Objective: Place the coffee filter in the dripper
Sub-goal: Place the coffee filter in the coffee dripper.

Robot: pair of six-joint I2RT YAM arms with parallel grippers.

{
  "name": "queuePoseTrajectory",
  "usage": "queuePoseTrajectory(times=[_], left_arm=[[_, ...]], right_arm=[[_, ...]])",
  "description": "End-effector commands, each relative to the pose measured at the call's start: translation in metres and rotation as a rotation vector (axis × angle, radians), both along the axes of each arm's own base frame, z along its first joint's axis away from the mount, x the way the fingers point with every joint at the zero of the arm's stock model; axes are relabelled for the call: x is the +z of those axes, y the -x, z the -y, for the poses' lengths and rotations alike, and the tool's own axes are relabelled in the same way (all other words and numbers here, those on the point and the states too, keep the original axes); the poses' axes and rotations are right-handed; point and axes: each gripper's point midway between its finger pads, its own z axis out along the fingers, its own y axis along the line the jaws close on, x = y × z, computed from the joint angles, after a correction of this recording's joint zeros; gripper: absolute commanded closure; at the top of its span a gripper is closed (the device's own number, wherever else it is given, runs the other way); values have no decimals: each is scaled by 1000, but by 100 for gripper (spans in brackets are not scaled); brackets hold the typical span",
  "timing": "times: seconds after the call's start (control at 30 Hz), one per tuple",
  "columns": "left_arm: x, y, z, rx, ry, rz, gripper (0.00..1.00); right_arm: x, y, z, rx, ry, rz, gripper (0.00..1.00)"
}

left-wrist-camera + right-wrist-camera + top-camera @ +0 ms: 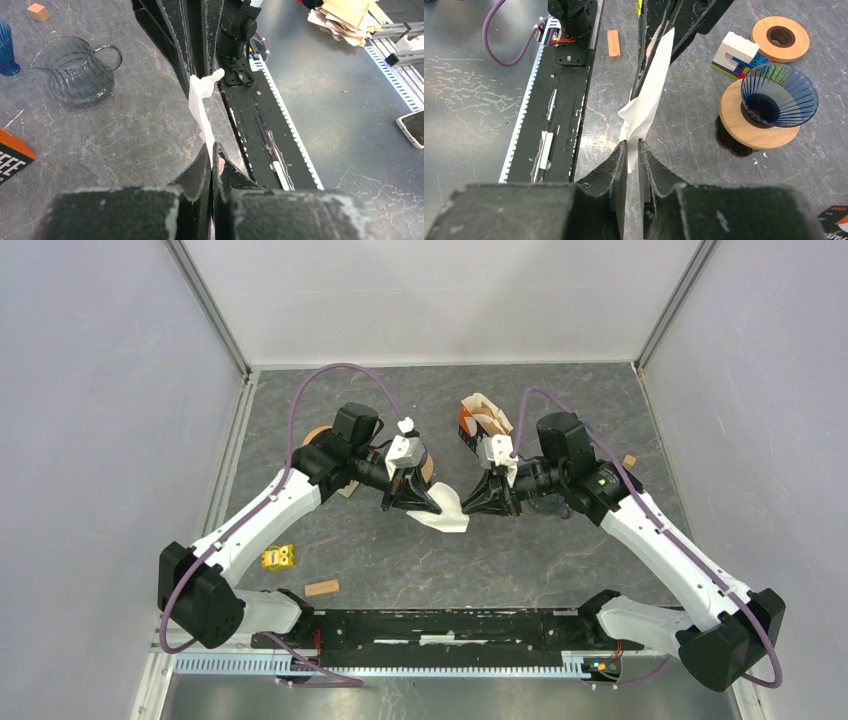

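Note:
The white paper coffee filter (pixel 448 512) hangs above the table between my two grippers. My left gripper (pixel 415 502) is shut on one edge of it; in the left wrist view (pixel 211 146) the filter (pixel 200 100) runs edge-on away from the closed jaws. My right gripper (pixel 480 504) faces it; in the right wrist view (pixel 633 142) its jaws stand a narrow gap apart with the filter (pixel 649 95) edge between them. The blue ribbed dripper (pixel 780 94) sits empty on a round wooden stand (pixel 744 125), beyond and to the left of the filter. In the top view the left gripper hides it.
A glass carafe (pixel 75 70) stands near the right arm. An orange box with brown filters (pixel 485 420) is behind the grippers. A wooden ring (pixel 780 37) and a toy block (pixel 736 55) lie beyond the dripper. A yellow toy (pixel 278 557) and a wooden block (pixel 321 588) lie front left.

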Motion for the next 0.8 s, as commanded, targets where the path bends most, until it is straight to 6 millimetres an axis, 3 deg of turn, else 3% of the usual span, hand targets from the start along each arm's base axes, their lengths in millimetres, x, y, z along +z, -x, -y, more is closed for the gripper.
queuePoseTrajectory(times=[0.0, 0.77], left_arm=[[13, 1, 1, -23, 52, 31, 98], [14, 10, -2, -44, 62, 13, 98]], right_arm=[[8, -5, -4, -14, -16, 20, 82], [18, -17, -1, -72, -1, 84, 86]])
